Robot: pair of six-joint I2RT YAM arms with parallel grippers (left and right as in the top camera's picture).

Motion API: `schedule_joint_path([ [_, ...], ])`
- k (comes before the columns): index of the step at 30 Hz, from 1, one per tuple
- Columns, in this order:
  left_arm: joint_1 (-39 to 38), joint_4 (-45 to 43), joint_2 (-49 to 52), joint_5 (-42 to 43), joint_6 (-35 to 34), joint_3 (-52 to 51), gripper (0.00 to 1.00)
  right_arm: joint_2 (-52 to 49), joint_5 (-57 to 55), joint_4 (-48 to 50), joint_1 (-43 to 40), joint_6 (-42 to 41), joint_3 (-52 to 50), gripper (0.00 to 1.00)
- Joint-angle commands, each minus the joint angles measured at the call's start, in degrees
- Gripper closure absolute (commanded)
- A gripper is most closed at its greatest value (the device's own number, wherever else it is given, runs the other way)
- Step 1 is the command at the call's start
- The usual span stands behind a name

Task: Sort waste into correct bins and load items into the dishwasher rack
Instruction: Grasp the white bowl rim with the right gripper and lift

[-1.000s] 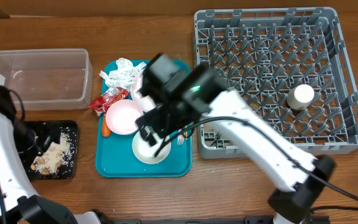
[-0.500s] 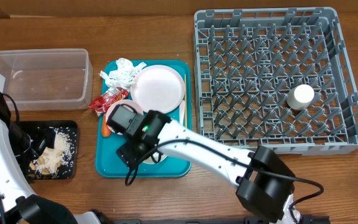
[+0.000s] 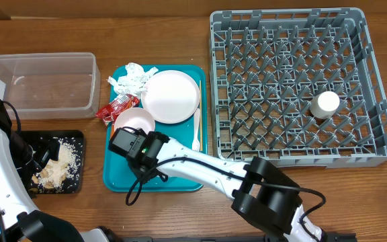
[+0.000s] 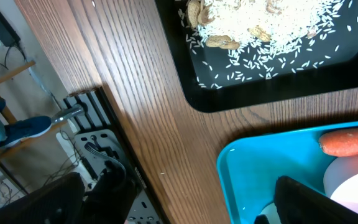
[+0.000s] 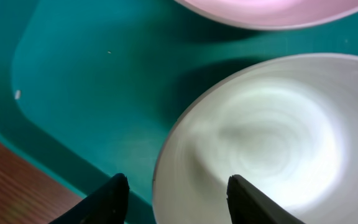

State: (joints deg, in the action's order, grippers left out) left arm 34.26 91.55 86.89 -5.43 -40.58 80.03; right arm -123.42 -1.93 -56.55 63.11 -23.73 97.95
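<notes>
A white bowl (image 5: 272,143) sits at the front of the teal tray (image 3: 187,178). My right gripper (image 5: 178,186) is low over it and open. Its left finger is outside the rim and its right finger is inside the bowl, with gaps on both sides. In the overhead view the right gripper (image 3: 140,156) hides that bowl. A pale pink bowl (image 3: 134,123), a white plate (image 3: 171,96), a white fork (image 3: 196,128), a crumpled napkin (image 3: 132,78), a red wrapper (image 3: 117,106) and a carrot (image 4: 350,140) are on or beside the tray. My left gripper (image 4: 179,208) is wide open and empty.
The grey dishwasher rack (image 3: 368,144) fills the right side and holds a small white cup (image 3: 327,104). A clear tub (image 3: 42,84) stands at the back left. In front of it, a black tray (image 3: 72,185) holds rice and food scraps. The left arm hovers by it.
My right arm has dropped from above the plate to the tray's front and straddled the white bowl's rim, its jaws narrowing. The plate now shows fully. The left arm has not moved.
</notes>
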Motion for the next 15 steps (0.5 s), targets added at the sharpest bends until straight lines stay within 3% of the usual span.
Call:
schedule_joint_path([
  [1, 0.2, 0.1, -0.8, -1.2, -1.2, 1.0, 0.00, -1.0, -1.0, 0.3, -0.1, -0.6, -0.1, 0.53],
  [12, 0.2, 0.1, -0.8, -1.2, -1.2, 1.0, 0.00, -1.0, 2.2, 0.3, -0.2, -2.1, -0.1, 0.95],
  [15, 0.2, 0.1, -0.8, -1.2, -1.2, 1.0, 0.00, -1.0, 7.3, 0.0, -1.5, -2.0, 1.0, 0.96],
])
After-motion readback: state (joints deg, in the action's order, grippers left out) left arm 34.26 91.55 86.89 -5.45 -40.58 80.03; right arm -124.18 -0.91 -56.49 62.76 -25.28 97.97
